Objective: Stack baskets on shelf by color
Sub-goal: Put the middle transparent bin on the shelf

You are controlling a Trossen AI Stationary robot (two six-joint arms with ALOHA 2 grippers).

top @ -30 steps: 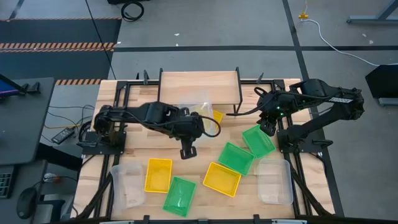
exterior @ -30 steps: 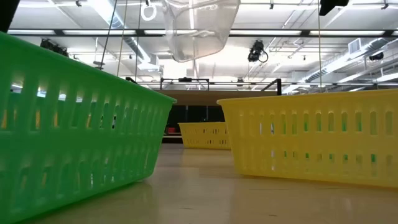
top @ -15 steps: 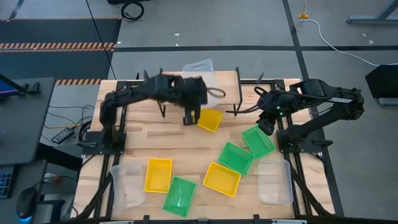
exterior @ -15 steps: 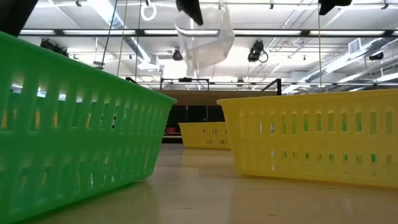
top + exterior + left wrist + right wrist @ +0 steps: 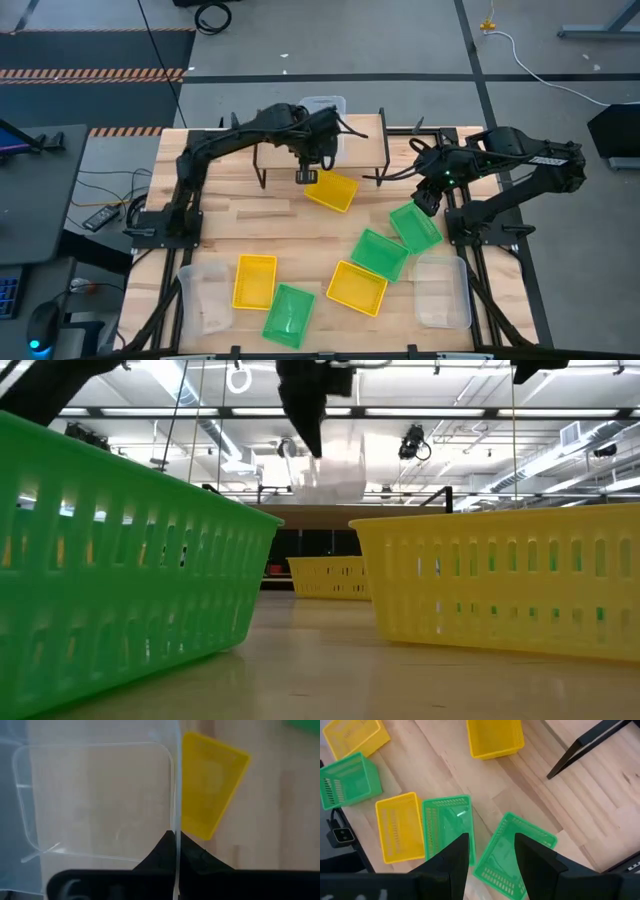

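Table: I count one large pale wooden tabletop (image 5: 250, 215) under both of my arms.
Shelf: one low riser with a light wooden plank top on thin black legs (image 5: 275, 135), at the far edge of the table.
Clear baskets: I count three translucent rectangular plastic bins. One clear basket (image 5: 325, 108) hangs over the shelf's far side, pinched by my left gripper; a second clear basket (image 5: 203, 295) lies at the near left; the third clear basket (image 5: 442, 290) lies at the near right.
Green baskets: three shallow slotted green plastic bins. One green basket (image 5: 415, 226) lies just below my right gripper, a second green basket (image 5: 379, 253) touches it, and the third green basket (image 5: 289, 315) sits at the near edge.
Yellow baskets: three like bins in yellow. One yellow basket (image 5: 332, 190) lies just in front of the shelf, another yellow basket (image 5: 254, 280) beside the near green one, the last yellow basket (image 5: 357, 287) near the middle.
Left gripper (image 5: 175, 845): fingers clamped on the clear basket's wall, above the shelf.
Right gripper (image 5: 490, 851): fingers apart, holding nothing, hovering over the green pair at the right.
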